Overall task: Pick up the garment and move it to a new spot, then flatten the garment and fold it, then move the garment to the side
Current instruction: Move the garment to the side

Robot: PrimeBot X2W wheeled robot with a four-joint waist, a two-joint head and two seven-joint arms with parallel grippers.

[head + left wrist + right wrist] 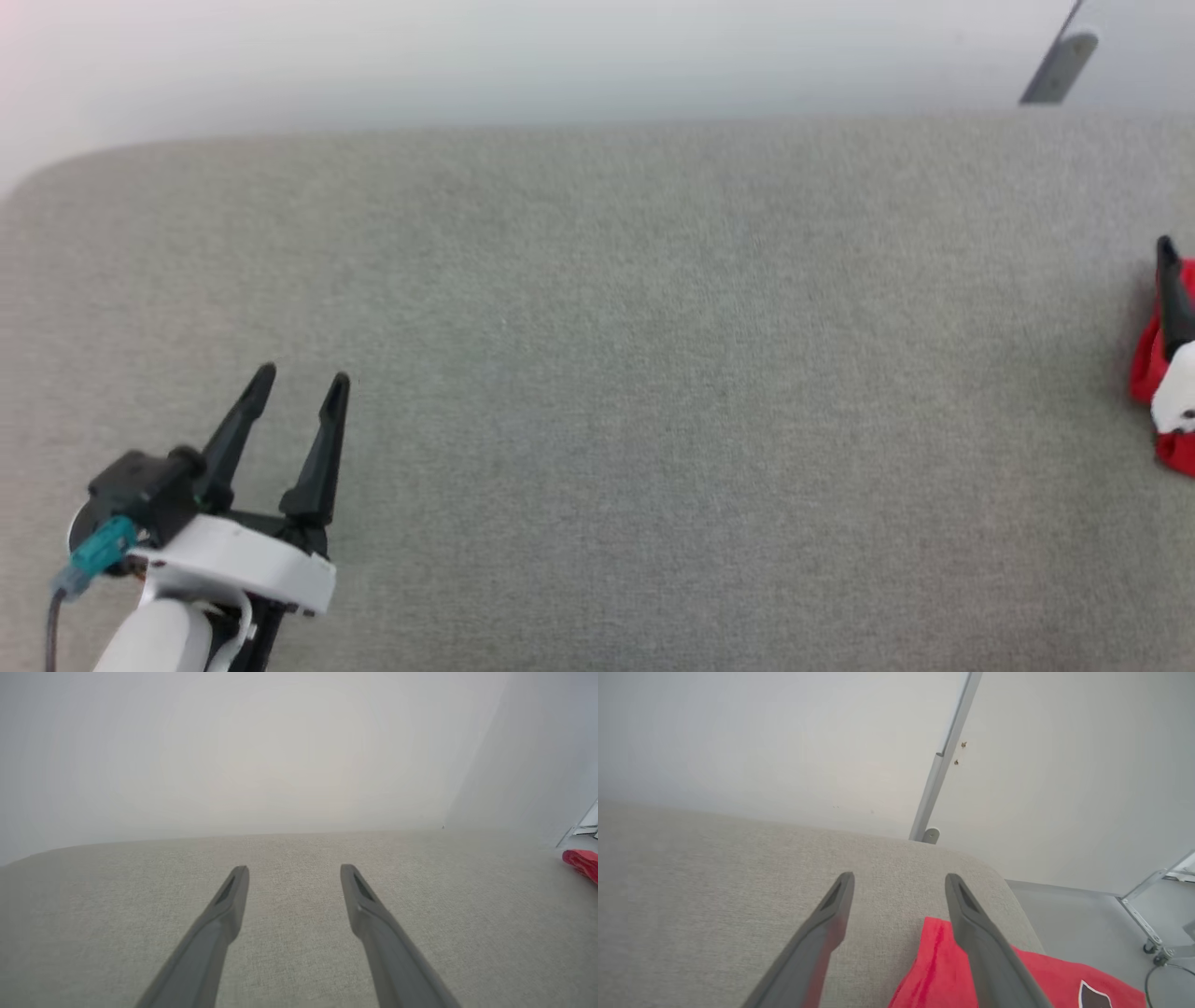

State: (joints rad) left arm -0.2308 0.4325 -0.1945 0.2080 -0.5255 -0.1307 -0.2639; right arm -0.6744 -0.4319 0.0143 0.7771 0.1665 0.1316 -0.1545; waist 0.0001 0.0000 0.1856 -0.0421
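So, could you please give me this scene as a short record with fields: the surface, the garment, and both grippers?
surface: grey fabric top with rounded corners
garment: red and white, lying at the right end of the surface, near a corner
left gripper: open, over bare fabric, well away from the garment, holding nothing
right gripper: open, at the garment, one finger over the red cloth; contact cannot be told
task stage: garment not grasped

grey fabric surface (pixel 597 373) with a pale wall (pixel 560 56) and metal pole (pixel 943 760) behind it
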